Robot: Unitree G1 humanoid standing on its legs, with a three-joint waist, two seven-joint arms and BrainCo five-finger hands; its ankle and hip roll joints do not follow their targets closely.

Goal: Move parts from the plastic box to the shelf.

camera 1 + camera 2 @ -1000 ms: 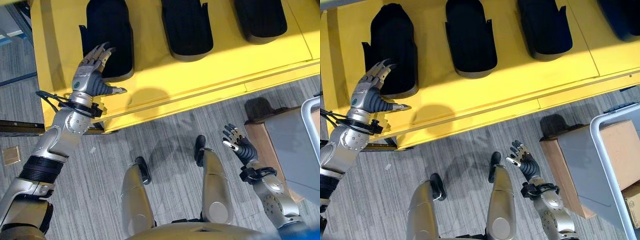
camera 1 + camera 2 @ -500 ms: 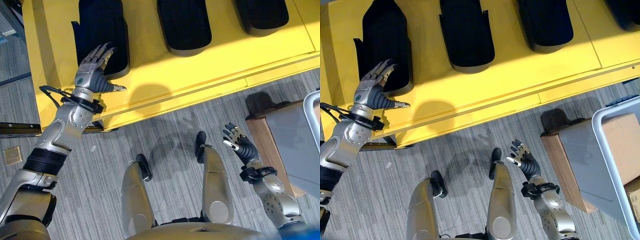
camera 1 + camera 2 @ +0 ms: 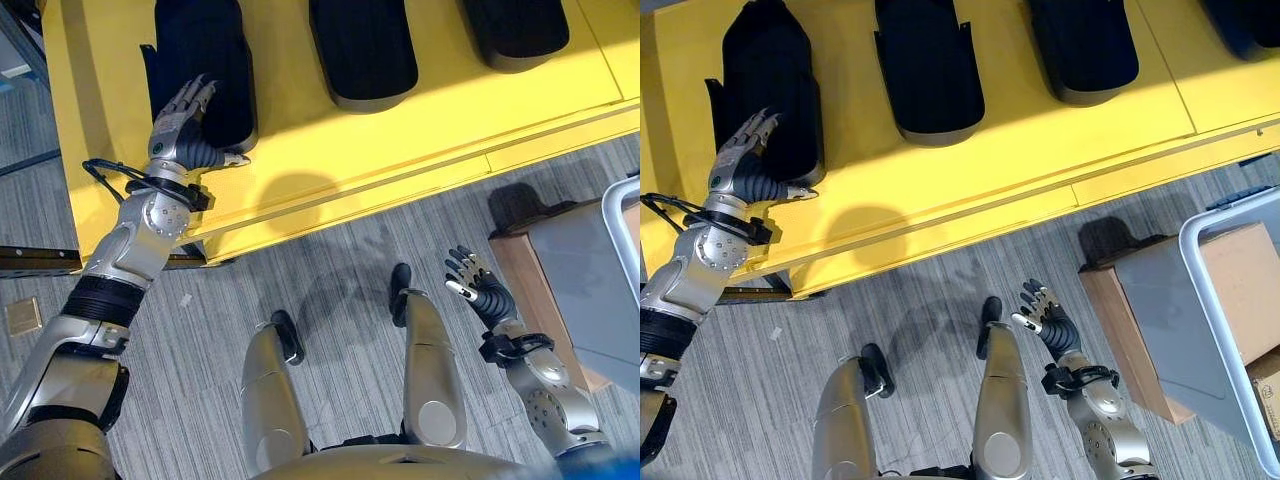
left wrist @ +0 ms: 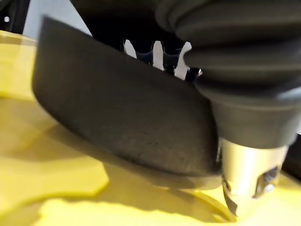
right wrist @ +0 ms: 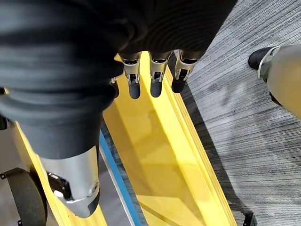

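Four black moulded parts lie in a row on the yellow shelf (image 3: 400,140). My left hand (image 3: 183,128) rests with straight fingers on the near end of the leftmost black part (image 3: 200,50), its thumb out over the shelf surface; it is open. In the left wrist view that black part (image 4: 122,117) sits right under the fingers (image 4: 162,49). My right hand (image 3: 476,290) hangs open over the floor, holding nothing. The plastic box (image 3: 1225,320) stands at the far right.
The other three black parts lie further along the shelf. A brown cardboard box (image 3: 1120,340) sits against the plastic box. Grey carpet floor (image 3: 330,260) runs between the shelf's front edge and the box.
My left hand has shifted slightly at the near end of the leftmost black part. The right hand has stayed in place. The camera has shifted slightly.
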